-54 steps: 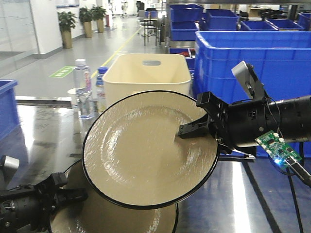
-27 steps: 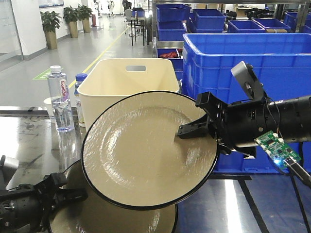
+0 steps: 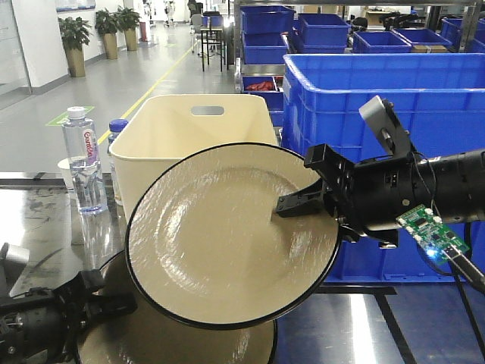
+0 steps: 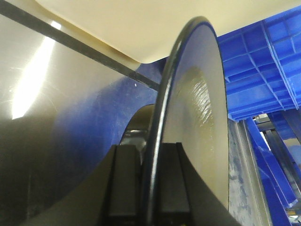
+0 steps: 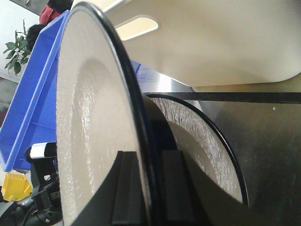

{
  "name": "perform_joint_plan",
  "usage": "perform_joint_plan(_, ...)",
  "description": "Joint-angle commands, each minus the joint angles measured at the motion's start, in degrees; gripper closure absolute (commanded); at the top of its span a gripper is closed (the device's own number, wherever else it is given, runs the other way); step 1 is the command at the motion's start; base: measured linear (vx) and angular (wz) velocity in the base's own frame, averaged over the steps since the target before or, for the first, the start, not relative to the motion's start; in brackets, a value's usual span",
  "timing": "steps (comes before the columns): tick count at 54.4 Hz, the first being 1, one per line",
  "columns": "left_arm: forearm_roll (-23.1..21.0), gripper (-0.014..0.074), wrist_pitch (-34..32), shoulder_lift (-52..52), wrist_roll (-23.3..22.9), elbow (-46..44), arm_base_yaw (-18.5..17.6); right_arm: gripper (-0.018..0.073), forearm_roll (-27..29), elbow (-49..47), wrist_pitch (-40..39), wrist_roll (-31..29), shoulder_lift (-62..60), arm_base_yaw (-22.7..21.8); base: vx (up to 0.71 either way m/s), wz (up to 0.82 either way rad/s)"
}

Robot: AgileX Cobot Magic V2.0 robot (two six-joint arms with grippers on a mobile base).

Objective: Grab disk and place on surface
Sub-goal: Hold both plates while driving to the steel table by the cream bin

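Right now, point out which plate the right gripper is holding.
The upper plate, tilted toward the front camera, its edge in the right gripper; the lower plate is at the left gripper.

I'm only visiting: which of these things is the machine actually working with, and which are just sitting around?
In the job: raised disk, lower disk, glossy tabletop.

Just lying about: cream bin, water bottles, blue crates, potted plants.

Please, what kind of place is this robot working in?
Probably a factory or warehouse hall: large blue plastic crates stacked in rows, a long polished grey floor with a yellow lane line, and potted green plants by the wall.
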Motion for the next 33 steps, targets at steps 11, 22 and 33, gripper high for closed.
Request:
perform_joint_plan(11, -6.27, 0.0596, 3.47, -1.93, -0.99, -2.07, -0.12, 0.0568, 6.19, -2.34, -2.82, -0.04, -2.63, -0.11, 0.0, 0.0)
perform_joint_plan(22, -6.28, 0.0596, 3.46, -1.93, -0.99, -2.07, -0.12, 0.0568, 6.19, -2.34, -2.82, -0.04, -2.63, -0.11, 0.0, 0.0)
perform_joint_plan(33, -6.93, 0.0596, 5.9, -0.64, -4.92, -2.07, -1.46, 0.0568, 6.2, -2.34, -3.13, -0.04, -2.63, -0.11, 0.0, 0.0)
